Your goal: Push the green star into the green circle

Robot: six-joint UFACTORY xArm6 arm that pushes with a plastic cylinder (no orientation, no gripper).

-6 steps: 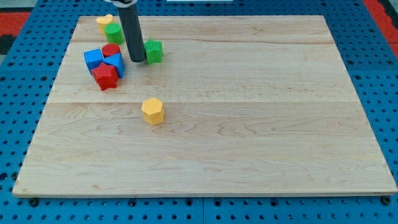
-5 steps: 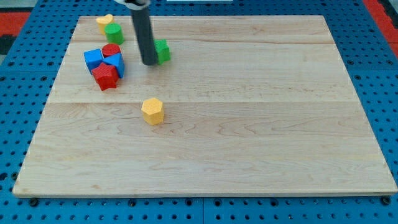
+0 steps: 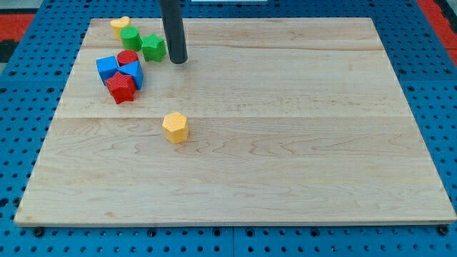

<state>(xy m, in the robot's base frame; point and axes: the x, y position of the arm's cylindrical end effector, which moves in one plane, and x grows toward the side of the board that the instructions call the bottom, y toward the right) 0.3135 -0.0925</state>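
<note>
My tip [image 3: 178, 61] sits on the wooden board [image 3: 285, 143] just to the view's right of the green star [image 3: 153, 48]; close beside it, but whether they touch I can't tell. There's no claw on this rig, only the dark rod, so nothing is grasped or released.

Using the green star as my landmark:
- The green circle [image 3: 131, 38] is just to its view's left and slightly up. The two look touching or nearly so; I can't tell which.
- The yellow block [image 3: 120, 26], shape unclear (maybe a heart), is further up-left, right against the green circle's upper-left side.
- A cluster sits down-left of the star: a red round block [image 3: 128, 58] at the cluster's top, a blue cube [image 3: 107, 68] on the view's left, a second blue block [image 3: 135, 73] on the right with shape mostly hidden, and a red star [image 3: 121, 87] at the bottom. These four are packed touching each other. The red round block is near the star, with a small gap.
- The yellow hexagon [image 3: 175, 127] is well below the star, slightly to the view's right, alone on the board.

The green star is near the board's top-left corner, upright, between my tip and the green circle.
</note>
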